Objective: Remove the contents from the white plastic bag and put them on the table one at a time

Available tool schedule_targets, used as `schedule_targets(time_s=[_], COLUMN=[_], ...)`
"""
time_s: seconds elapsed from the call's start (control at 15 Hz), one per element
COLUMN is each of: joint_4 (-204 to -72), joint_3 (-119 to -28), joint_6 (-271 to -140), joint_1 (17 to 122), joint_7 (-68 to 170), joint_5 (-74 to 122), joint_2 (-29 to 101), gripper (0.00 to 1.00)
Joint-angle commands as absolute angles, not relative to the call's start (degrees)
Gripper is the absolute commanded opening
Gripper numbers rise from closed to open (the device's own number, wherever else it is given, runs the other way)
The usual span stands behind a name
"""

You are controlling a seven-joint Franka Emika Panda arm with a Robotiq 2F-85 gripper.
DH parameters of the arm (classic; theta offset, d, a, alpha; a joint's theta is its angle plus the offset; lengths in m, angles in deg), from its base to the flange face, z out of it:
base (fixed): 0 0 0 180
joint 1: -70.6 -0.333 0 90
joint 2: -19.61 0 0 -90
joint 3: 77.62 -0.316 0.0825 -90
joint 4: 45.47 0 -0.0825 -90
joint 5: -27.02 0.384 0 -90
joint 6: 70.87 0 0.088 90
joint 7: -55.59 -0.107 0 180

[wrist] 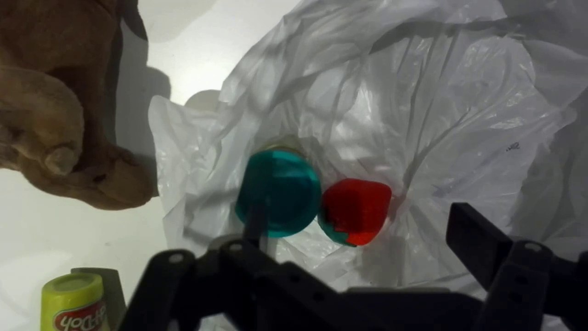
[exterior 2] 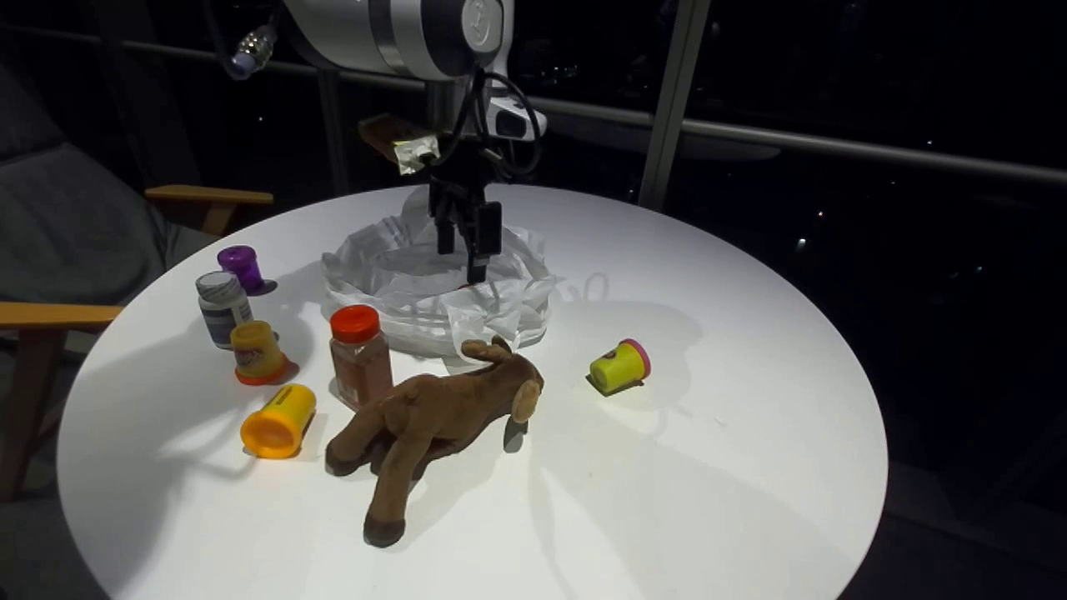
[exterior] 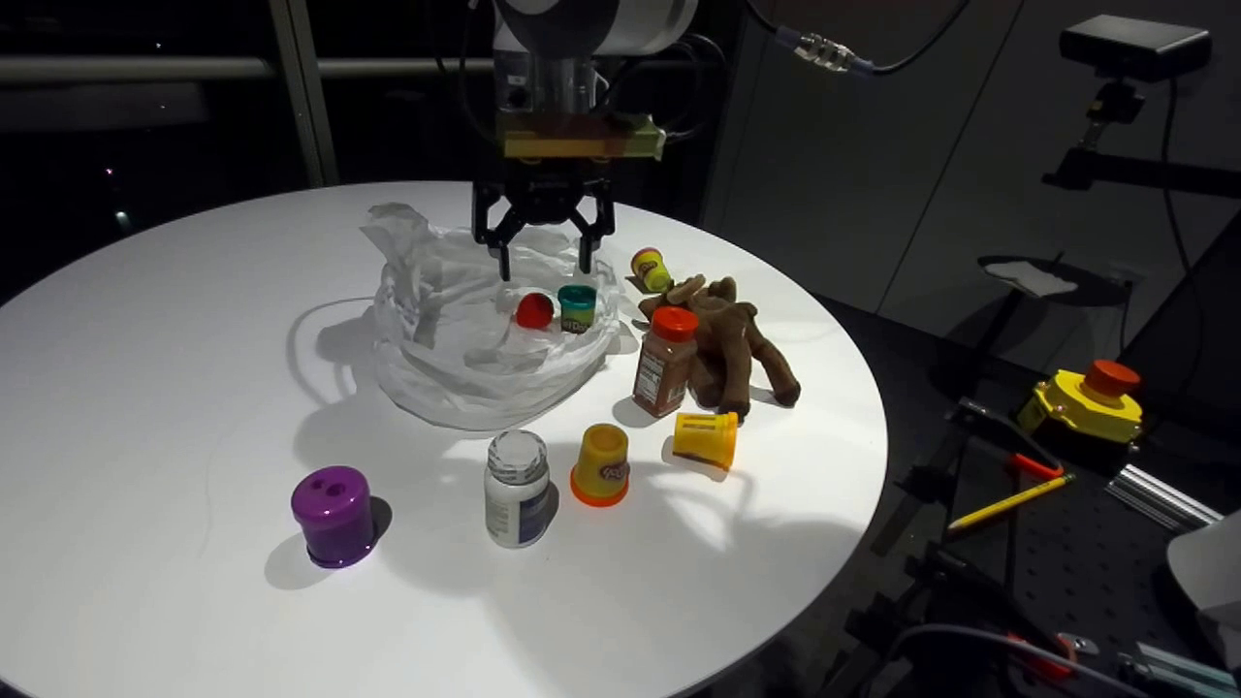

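The wrinkled white plastic bag (exterior: pixel 485 393) lies spread on the round white table (exterior: pixel 175 339). Inside it, side by side, are a teal-lidded tub (wrist: pixel 285 184) and a red piece with a green patch (wrist: pixel 363 207); in an exterior view only a sliver of red (exterior 2: pixel 467 287) shows past the bag's rim. My gripper (exterior: pixel 545 264) hangs above the bag, its jaws wide apart and holding nothing. In the wrist view one finger overlaps the teal lid. Out on the table are a brown plush animal (exterior 2: pixel 450 408) and a red-capped jar (exterior 2: pixel 361 367).
Towards one edge stand a purple tub (exterior: pixel 334 519), a white bottle (exterior: pixel 517 494) and a yellow tub (exterior: pixel 601 465). Another yellow tub (exterior: pixel 706 439) lies on its side near the jar. A lime tub (exterior 2: pixel 619 367) with a pink lid lies beyond the plush animal's head.
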State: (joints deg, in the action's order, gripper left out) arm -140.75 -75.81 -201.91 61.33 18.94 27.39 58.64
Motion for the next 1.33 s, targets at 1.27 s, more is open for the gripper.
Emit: schedule_targets(time_s=[1.27], joint_4=[-137.8], joint_3=[-71.0], joint_6=[-214.8], joint_1=[55.5], joint_7=[2.1], joint_5=[28.0], joint_2=[65.9], gripper=[1.00])
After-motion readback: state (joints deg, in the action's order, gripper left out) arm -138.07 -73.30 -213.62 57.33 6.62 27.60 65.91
